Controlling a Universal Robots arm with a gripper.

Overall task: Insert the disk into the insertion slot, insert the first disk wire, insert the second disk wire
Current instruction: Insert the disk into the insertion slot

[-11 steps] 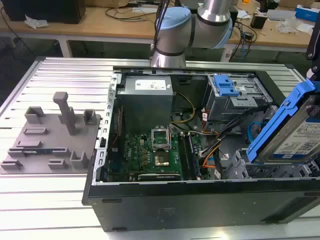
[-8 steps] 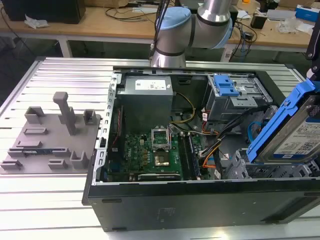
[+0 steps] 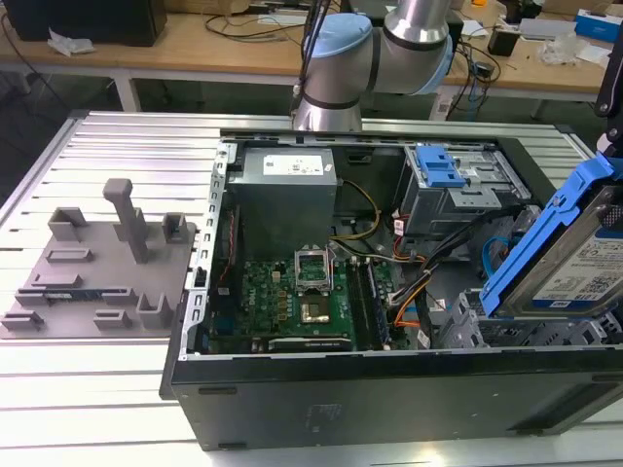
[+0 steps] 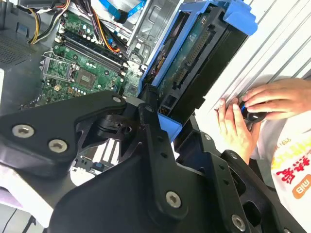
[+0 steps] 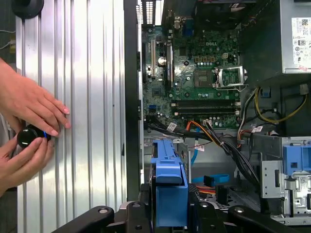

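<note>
The disk (image 3: 582,265) is pinched edge-on in the hand (image 5: 168,211) and held steeply tilted. Its long axis is slanted down toward the insertion slot (image 3: 465,326), seen just below inside the case (image 3: 389,399).

Silver disk (image 3: 586,269) (bright blue carrier (image 3: 541,233)), green motherboard (image 3: 282,304)

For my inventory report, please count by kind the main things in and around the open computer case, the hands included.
disk: 1
tall cage with blue latch: 1
power supply: 1
motherboard: 1
grey fixture plate: 1
person's hands: 2
Total: 7
</note>
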